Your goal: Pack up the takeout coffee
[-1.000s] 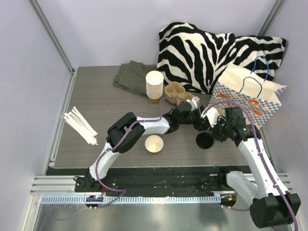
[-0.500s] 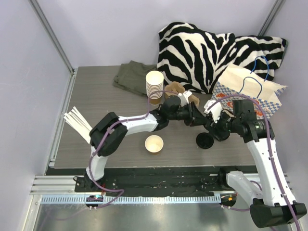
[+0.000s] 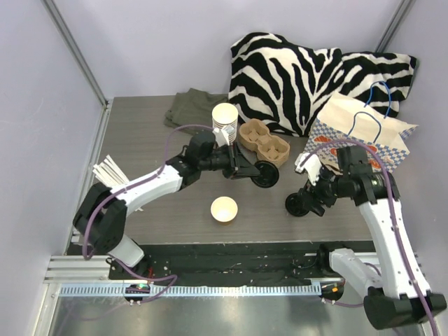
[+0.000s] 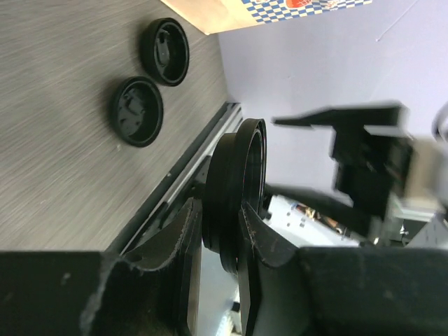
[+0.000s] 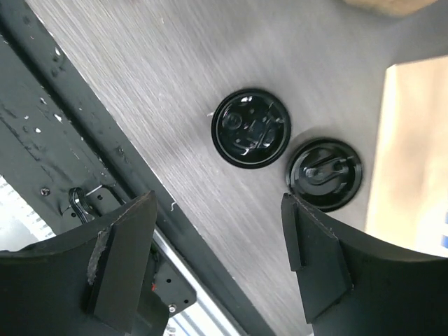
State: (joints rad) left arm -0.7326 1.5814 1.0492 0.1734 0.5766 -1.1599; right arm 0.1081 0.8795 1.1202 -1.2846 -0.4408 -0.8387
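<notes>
- The table [image 3: 140, 140] fills the middle of the overhead frame. The zebra-striped cushion [image 3: 308, 70] is slumped along its upper right edge, which I read as backdrop rather than part of the job.
- The paper bag [image 3: 364, 136] stands upright at the right of the frame with its mouth and handles up. I take it as the place the order goes, set within the right arm's reach.
- The pulp cup carrier [image 3: 264, 140] sits at centre, wells up, just beside the tall stack of cups [image 3: 225, 122].
- The takeout cup [image 3: 224, 208] stands upright and alone at lower centre of the overhead view. Its mouth is open with no lid on, and it is apart from both grippers.
- My left gripper [image 4: 224, 234] is clamped on a black lid [image 4: 234, 175], pinched across its rim so it stands on edge. Overhead it hangs up and right of the cup, near the carrier. I judge the lid must be turned flat before it can seat on the cup.
- My right gripper [image 5: 217, 206] has its fingers wide apart with nothing between them. It hovers over two spare lids [image 5: 250, 128] lying flat at the right, close to the bag's base — spares, I'd guess.
</notes>
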